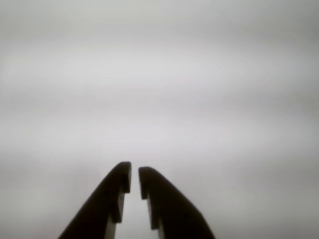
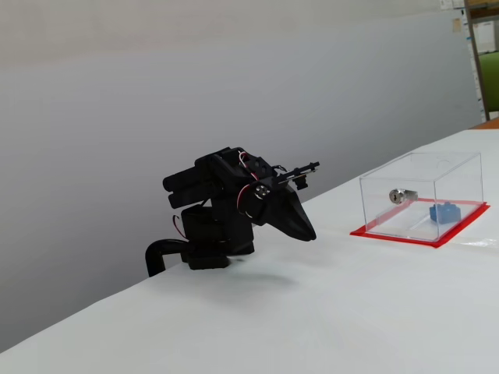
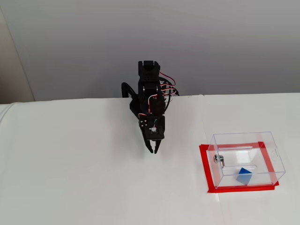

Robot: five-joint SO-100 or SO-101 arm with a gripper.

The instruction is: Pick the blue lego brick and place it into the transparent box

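In the wrist view the gripper (image 1: 134, 180) shows its jaws nearly closed and empty over bare desk, while both fixed views show the blue lego brick (image 2: 445, 211) (image 3: 244, 176) already inside the transparent box (image 2: 421, 196) (image 3: 247, 159) near the desk's right edge, so the task looks complete.

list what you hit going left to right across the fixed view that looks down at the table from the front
black arm's gripper → small silver lock on the transparent box → blue lego brick inside the box
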